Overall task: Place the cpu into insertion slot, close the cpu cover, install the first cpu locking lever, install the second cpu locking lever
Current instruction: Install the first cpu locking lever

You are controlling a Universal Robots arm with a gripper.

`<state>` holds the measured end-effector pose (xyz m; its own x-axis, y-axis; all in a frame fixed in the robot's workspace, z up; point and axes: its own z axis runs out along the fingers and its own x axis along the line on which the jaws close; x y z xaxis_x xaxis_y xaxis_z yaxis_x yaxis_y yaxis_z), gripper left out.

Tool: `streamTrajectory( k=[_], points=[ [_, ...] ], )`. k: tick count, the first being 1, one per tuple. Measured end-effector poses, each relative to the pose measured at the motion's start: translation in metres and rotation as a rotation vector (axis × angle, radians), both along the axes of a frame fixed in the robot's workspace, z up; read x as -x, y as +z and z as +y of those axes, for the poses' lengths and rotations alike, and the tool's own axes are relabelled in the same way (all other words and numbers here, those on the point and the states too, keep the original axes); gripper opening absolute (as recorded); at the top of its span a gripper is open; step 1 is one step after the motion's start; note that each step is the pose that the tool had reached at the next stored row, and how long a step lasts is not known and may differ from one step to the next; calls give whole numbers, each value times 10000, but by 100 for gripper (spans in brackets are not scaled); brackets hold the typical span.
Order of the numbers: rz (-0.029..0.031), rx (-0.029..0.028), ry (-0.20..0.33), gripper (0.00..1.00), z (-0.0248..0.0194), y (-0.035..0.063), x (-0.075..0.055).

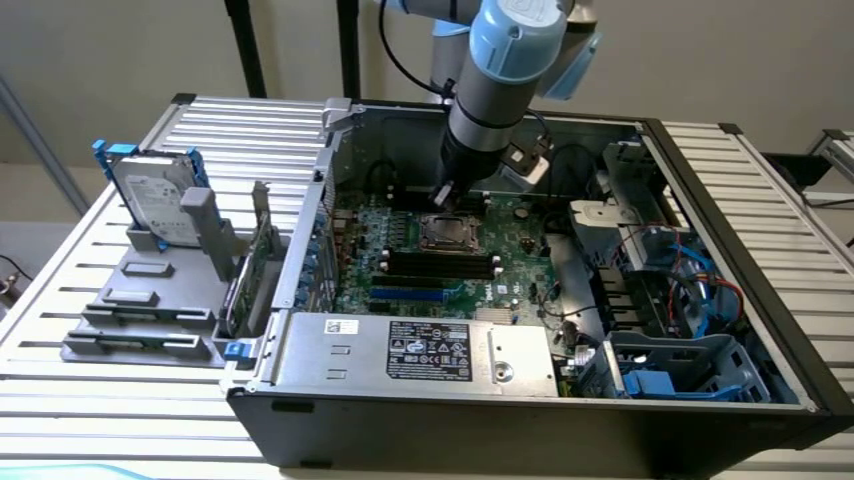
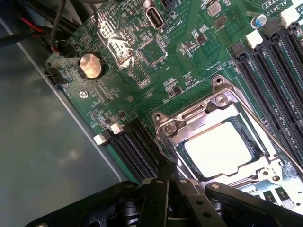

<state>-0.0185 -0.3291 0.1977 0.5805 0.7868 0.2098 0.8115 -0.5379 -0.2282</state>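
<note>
In the exterior view the computer case (image 1: 441,425) lies open on the slatted bench (image 1: 240,125), so the arm can reach straight down to the motherboard (image 1: 521,268). The gripper (image 1: 443,203) stands at twelve o'clock of the insertion slot (image 1: 447,233), right at its rim.

In the wrist view the cpu (image 2: 218,149) sits in the slot, with the cpu cover (image 2: 194,124) flat over it (the pale face shows through the opening). The gripper (image 2: 164,174) looks closed and grasps nothing. Its narrow tip touches the socket's corner, probably to push there.
</note>
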Motion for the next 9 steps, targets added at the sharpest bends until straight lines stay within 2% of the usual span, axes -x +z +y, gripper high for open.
streamTrajectory(
  k=[9],
  points=[
    [-3, 6, 6, 11, 0, -22, -11]
  ],
)
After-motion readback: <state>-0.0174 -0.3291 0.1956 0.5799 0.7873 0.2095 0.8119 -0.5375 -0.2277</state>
